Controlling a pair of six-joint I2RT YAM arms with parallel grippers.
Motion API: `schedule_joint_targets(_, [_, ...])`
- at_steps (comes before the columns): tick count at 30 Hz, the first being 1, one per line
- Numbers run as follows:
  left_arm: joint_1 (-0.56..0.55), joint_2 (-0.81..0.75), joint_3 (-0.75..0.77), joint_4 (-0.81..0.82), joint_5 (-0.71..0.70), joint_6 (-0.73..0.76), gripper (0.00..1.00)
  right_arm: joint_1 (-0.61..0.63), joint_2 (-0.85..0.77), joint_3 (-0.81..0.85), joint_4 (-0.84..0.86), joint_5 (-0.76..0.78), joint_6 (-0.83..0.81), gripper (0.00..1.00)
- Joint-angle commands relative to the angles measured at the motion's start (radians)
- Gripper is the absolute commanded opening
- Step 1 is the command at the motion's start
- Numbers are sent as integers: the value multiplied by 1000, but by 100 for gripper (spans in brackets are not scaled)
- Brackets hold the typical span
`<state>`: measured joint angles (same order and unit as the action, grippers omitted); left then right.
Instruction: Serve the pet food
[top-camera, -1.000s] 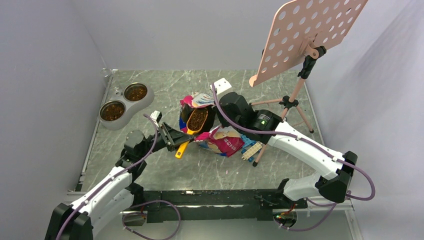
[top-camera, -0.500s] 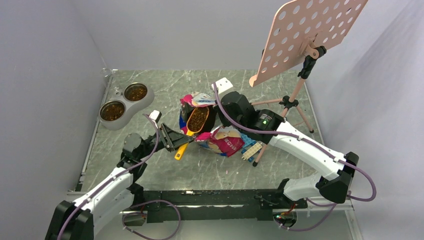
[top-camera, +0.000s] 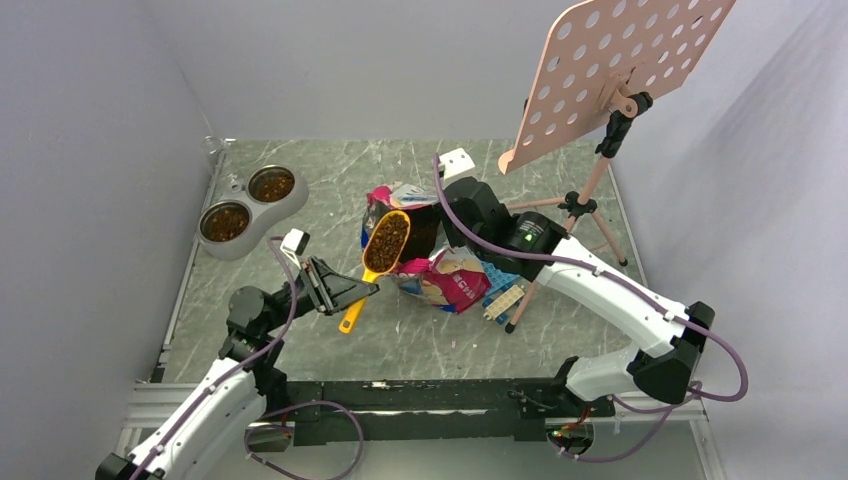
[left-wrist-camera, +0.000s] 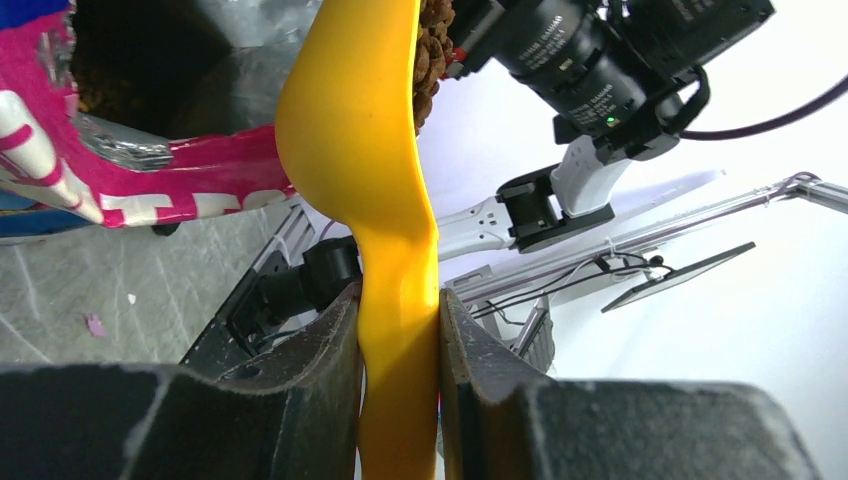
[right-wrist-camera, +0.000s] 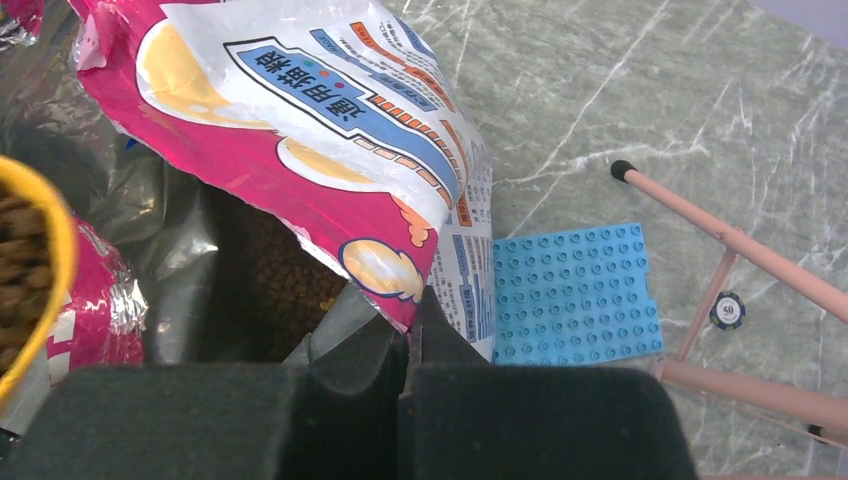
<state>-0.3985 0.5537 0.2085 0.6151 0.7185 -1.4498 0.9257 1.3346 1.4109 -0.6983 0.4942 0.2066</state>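
Observation:
My left gripper (top-camera: 362, 292) is shut on the handle of the orange-yellow scoop (top-camera: 384, 245), which is heaped with dark-brown pet food (top-camera: 388, 237) and lifted above the mouth of the pink pouch (top-camera: 450, 280). In the left wrist view the scoop handle (left-wrist-camera: 398, 330) is pinched between the jaws, with kibble (left-wrist-camera: 432, 50) at the bowl's rim. My right gripper (right-wrist-camera: 412, 330) is shut on the pouch's top edge (right-wrist-camera: 330, 120) and holds it open; more kibble (right-wrist-camera: 285, 275) lies inside. The twin steel bowls (top-camera: 247, 207) at the far left hold kibble.
A pink perforated board on a tripod stand (top-camera: 600, 150) rises at the back right, its legs (right-wrist-camera: 735, 245) near the pouch. A blue studded plate (right-wrist-camera: 575, 290) and a small chip (right-wrist-camera: 728, 310) lie beside the pouch. Grey walls enclose the table.
My left arm has pulled back toward its base and raised the loaded scoop, tilting it more upright above the pouch. The right gripper keeps hold of the pouch edge.

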Motion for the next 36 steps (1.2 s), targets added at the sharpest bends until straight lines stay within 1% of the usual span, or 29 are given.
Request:
schedule_joint_targets(1, [8,-48,44,45,-39,-44,0,-21,-12,67,11,77,23,0])
schedule_joint_targets(5, [38,-34,92,55,-61,-72,0,-21,-20,50,15,54,18,0])
schedule_joint_targets(8, [104,11,142,77,-51,-117,0,-20,-26,36,17,50,10,0])
schedule_joint_targets(12, [257,113,223,136,6,-185,0,-21,-36,27,20,44,2,0])
schedule_joint_targets(15, [359,216,289,158,57,-202,0,-21,-40,24,22,35,-2,0])
schedule_joint_targets(18, [469,305,319,238,82,-244,0,-21,-46,21,25,31,-4,0])
schedule_joint_targets(24, [675,462,304,425,130,-327,0,-20,-55,16,29,20,-3,0])
schedule_joint_targets(29, [763,541,279,442,133,-278,0,-21,-61,9,35,2,2,0])
schedule_joint_targets(31, [809,572,249,475,140,-278,0,-21,-65,6,38,-4,5,0])
schedule_joint_targets(33, [859,597,196,539,123,-308,0,-20,-71,0,42,-6,5,0])
schedule_joint_targets(36, [968,641,127,643,138,-337,0,-21,-77,-7,44,-6,8,0])
